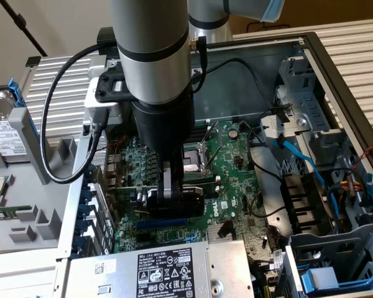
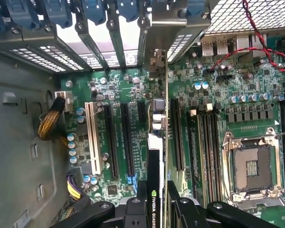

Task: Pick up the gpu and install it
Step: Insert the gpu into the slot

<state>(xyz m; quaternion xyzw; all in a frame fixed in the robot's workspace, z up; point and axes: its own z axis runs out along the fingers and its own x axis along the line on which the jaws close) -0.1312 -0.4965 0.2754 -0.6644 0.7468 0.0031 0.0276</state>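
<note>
End effector (image 2: 156, 203) clenched on the gpu (image 2: 155, 166), card held edge-on over the motherboard (image 2: 228, 109) slots
Light, stiff, fragile: grip sits on shroud and board faces, apparently clear of the edge contacts

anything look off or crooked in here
Nothing damaged or spilled. The gpu sits straight in the gripper, parallel to the motherboard slots. Only oddity: the cpu socket is bare, no cooler on it.

exterior view high, looking into case (image 1: 261, 53); wrist view close above shared motherboard (image 2: 256, 124).
</note>
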